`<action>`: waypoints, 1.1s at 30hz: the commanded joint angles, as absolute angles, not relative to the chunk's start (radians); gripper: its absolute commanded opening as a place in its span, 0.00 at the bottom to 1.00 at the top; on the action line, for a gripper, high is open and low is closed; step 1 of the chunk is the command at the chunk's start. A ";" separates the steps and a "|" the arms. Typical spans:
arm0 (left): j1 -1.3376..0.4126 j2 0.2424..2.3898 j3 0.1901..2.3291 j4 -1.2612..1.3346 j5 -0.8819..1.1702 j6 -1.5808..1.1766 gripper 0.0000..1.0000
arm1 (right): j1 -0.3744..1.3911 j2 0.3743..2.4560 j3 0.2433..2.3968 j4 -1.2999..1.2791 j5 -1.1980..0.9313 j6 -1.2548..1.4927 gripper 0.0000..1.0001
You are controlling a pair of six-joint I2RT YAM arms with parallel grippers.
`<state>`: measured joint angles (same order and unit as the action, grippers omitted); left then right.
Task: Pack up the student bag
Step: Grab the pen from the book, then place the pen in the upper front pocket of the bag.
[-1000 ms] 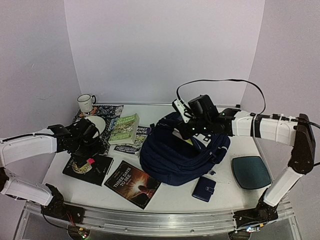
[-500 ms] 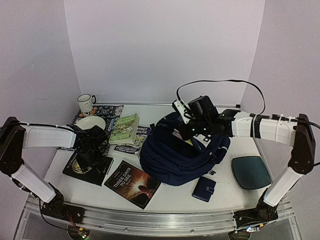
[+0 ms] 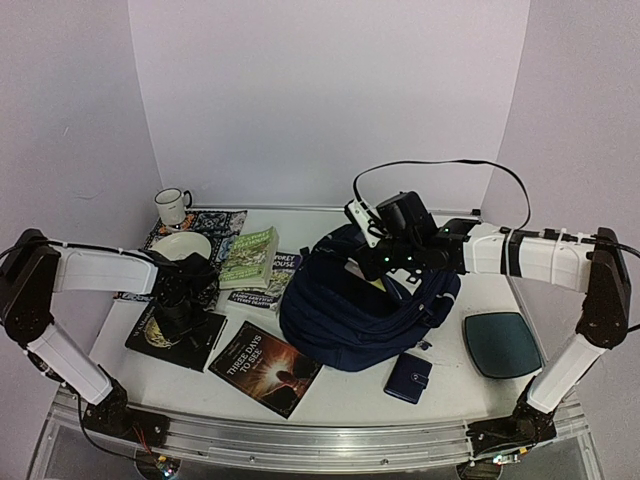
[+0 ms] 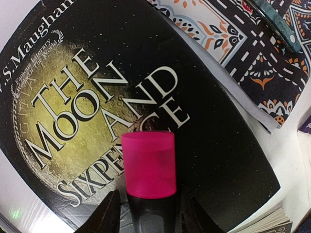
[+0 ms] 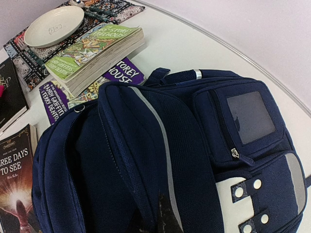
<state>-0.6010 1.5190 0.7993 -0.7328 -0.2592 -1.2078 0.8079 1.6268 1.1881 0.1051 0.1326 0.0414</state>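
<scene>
The student bag, a navy backpack with white piping, lies in the middle of the table with its main compartment gaping toward the books. My right gripper is shut on the piped edge of the bag and holds it up; one dark fingertip shows against the fabric. My left gripper points down at a black marker with a pink cap lying on the black book "The Moon and Sixpence". Its fingers flank the marker's black body closely; contact does not show.
A cream bowl and a mug stand at the back left by a patterned cloth. A green book, a purple book and "Three Days to See" lie left of the bag. A navy wallet and a teal pad lie to the right.
My left arm has swung in and come down over the black book, and its jaws have narrowed around the pink-capped marker. The right arm and the bag have not moved.
</scene>
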 commanded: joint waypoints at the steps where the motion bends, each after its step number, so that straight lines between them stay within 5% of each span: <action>1: -0.595 1.553 0.816 -0.695 -0.215 -1.204 0.40 | 0.809 1.576 1.183 0.142 0.155 0.051 0.00; 17: -0.598 1.379 0.883 -0.600 -0.082 -1.105 0.04 | 0.810 1.577 1.180 0.151 0.139 0.058 0.00; 33: -0.765 1.432 0.977 -0.132 0.169 -1.001 0.00 | 0.809 1.593 1.199 0.161 0.124 0.065 0.00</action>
<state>-0.7175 1.3845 0.8928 -0.3353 0.0941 -1.0298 0.8078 1.6268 1.1812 0.1139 0.1224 0.0494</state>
